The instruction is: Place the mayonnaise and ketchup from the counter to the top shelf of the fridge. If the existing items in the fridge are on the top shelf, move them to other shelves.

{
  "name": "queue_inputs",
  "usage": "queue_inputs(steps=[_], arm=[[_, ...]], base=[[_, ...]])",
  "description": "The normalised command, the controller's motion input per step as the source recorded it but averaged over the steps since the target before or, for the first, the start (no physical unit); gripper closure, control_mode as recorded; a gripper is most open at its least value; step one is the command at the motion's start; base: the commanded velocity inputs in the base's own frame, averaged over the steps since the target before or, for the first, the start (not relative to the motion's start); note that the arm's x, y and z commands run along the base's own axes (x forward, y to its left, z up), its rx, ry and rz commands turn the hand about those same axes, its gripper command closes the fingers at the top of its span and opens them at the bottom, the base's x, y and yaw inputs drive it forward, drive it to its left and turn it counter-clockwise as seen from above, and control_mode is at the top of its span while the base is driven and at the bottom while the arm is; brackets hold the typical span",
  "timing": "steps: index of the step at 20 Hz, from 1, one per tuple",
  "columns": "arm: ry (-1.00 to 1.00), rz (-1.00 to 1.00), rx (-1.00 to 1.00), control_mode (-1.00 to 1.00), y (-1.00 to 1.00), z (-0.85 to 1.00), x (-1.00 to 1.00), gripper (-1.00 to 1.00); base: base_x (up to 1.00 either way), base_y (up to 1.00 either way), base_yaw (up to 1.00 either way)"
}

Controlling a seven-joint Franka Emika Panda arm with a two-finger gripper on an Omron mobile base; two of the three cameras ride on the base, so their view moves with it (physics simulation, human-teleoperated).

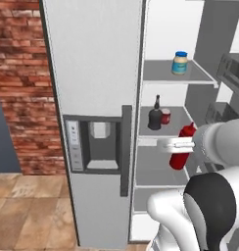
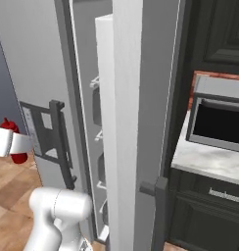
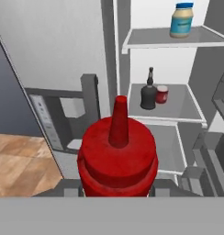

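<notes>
ketchup [image 3: 117,158] is held upright in the gripper [image 1: 176,143], whose jaws are clamped on the red bottle's body; in the left base view the bottle [image 1: 181,147] is seen just in front of the open fridge [image 1: 99,98], at about the level of the gap between the middle and lower shelves. from the hand view the pointed red cap is seen from above and close up, with the open shelves beyond it. in the right base view the bottle [image 2: 12,142] is glimpsed at the far left edge, beside the white hand, in front of the fridge door with its dark vertical handle [image 2: 60,142].

mayonnaise [image 1: 179,62] is seen standing on the top shelf [image 1: 160,73], toward its right side, upright, blue lid up; the same jar [image 3: 182,20] is shown at the upper right of the hand view. on the middle shelf [image 1: 175,122] the squat black bottle [image 1: 155,116] and the small red container [image 1: 165,116] with a white top are set just beside each other, the black bottle to the left. the two are also shown in the hand view, black bottle [image 3: 148,93] and red container [image 3: 162,94], near the shelf's middle.

the counter [image 2: 209,159], white marble over dark cabinets, is seen to the right of the fridge in the right base view, and a microwave [image 2: 217,120] is seen resting on it.
</notes>
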Motion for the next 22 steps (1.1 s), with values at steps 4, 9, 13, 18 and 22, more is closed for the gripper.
queue_inputs(steps=[4,9,13,18,22], arm=[[0.00,0.00,0.00,1.00,0.00,0.00,0.00,1.00],[0.00,0.00,0.00,1.00,0.00,0.00,0.00,1.00],[0.00,0.00,0.00,1.00,0.00,0.00,0.00,1.00],[0.00,0.00,0.00,1.00,0.00,0.00,0.00,1.00],[-0.25,-0.19,0.00,-1.00,0.00,0.87,0.06,1.00]], base=[[0.59,-0.03,-0.17],[0.56,0.00,-0.19],[0.33,0.00,-0.23],[0.20,0.00,-0.22],[0.00,0.00,0.00]])
